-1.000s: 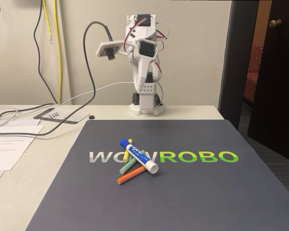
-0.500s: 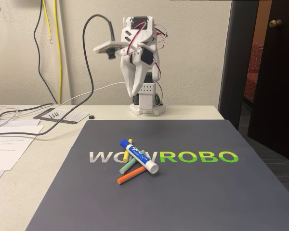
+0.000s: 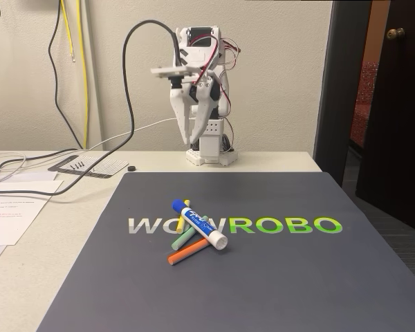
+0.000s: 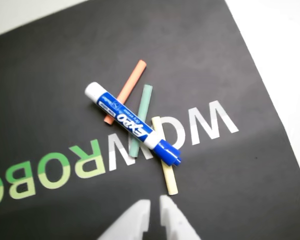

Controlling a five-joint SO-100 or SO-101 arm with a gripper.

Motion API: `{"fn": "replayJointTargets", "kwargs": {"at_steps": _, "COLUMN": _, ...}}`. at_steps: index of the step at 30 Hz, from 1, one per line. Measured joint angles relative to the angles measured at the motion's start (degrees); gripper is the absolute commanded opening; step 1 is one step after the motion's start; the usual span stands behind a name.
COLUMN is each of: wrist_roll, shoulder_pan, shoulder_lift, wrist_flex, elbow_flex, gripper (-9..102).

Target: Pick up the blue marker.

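Thick white-barrelled blue marker [image 3: 198, 224] with blue cap lies on dark grey WOWROBO-printed mat [image 3: 277, 277], diagonal across 3 thin sticks: orange stick [image 4: 125, 91], pale green stick [image 4: 141, 120], yellow stick [image 4: 165, 162]. Marker touches all 3, cap end toward arm in fixed view. White 2-finger gripper [image 3: 188, 140] points down, raised near arm base, well apart from marker; fingers slightly parted, narrow gap visible in wrist view [image 4: 155, 210], nothing held. Black cable [image 3: 128, 83] loops behind arm.

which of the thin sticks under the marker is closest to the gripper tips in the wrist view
The yellow stick: its lower end lies just above the gripper fingertips. The green stick and orange stick lie farther up, beyond the blue marker.
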Motion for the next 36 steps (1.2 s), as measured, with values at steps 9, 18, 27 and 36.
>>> {"fn": "replayJointTargets", "kwargs": {"at_steps": 9, "wrist_roll": -5.45, "shoulder_pan": -2.55, "shoulder_lift": -5.54, "wrist_flex": -5.98, "elbow_flex": 0.0, "gripper": 2}}
{"fn": "replayJointTargets", "kwargs": {"at_steps": 18, "wrist_roll": -8.44, "shoulder_pan": -4.31, "shoulder_lift": -10.63, "wrist_flex": -14.24, "elbow_flex": 0.0, "gripper": 2}}
{"fn": "replayJointTargets", "kwargs": {"at_steps": 27, "wrist_roll": -13.1, "shoulder_pan": -4.31, "shoulder_lift": -17.4, "wrist_flex": -17.49, "elbow_flex": -2.99, "gripper": 5}}
{"fn": "replayJointTargets", "kwargs": {"at_steps": 36, "wrist_roll": -16.44, "shoulder_pan": -2.81, "shoulder_lift": -21.09, "wrist_flex": -17.58, "elbow_flex": -5.71, "gripper": 25}}
